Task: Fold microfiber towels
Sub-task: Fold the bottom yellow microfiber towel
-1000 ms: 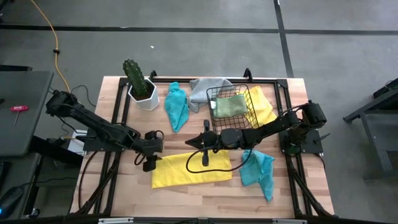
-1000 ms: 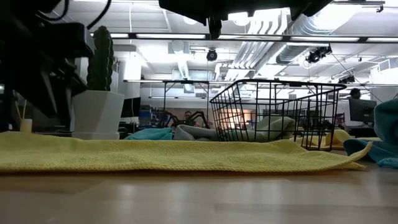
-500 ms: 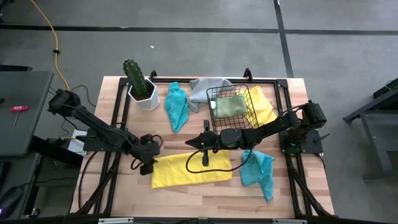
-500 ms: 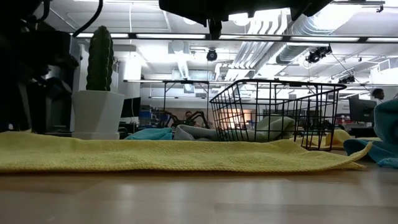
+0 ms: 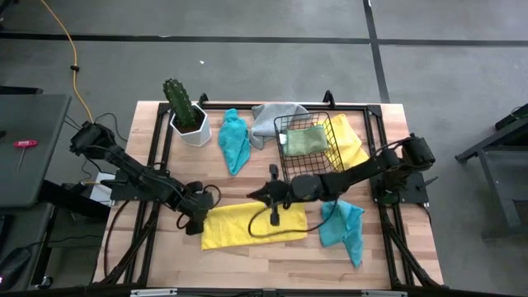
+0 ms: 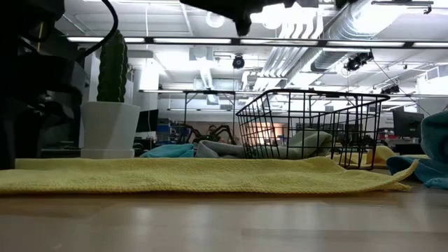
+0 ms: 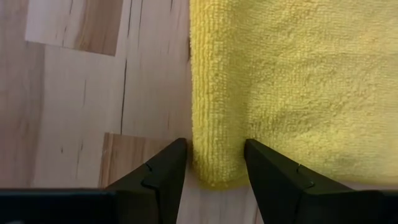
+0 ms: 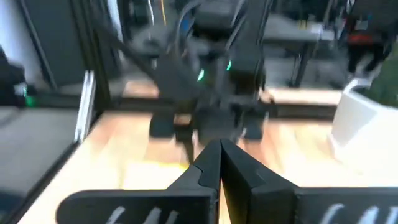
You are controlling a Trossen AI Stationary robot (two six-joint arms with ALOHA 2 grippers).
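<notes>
Yellow microfiber towel point(image 5: 252, 225), folded into a flat strip, lies on the wooden table point(image 5: 148, 132) at its front centre. Left gripper point(image 7: 214, 163) straddles the towel's left corner, fingers spread. Right gripper point(image 5: 273, 194) hovers above the towel's far edge, fingers pressed together.

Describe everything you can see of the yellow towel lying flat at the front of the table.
The yellow towel is a soft, looped microfiber cloth, spread nearly flat on the wooden table as a long strip, seemingly doubled over. One end bulges into a rounded fold. The left gripper straddles that folded corner, its dark fingers open on either side of it, not yet closed. The right gripper, fingers shut, is over the towel's middle. A teal towel lies beside its other end.
</notes>
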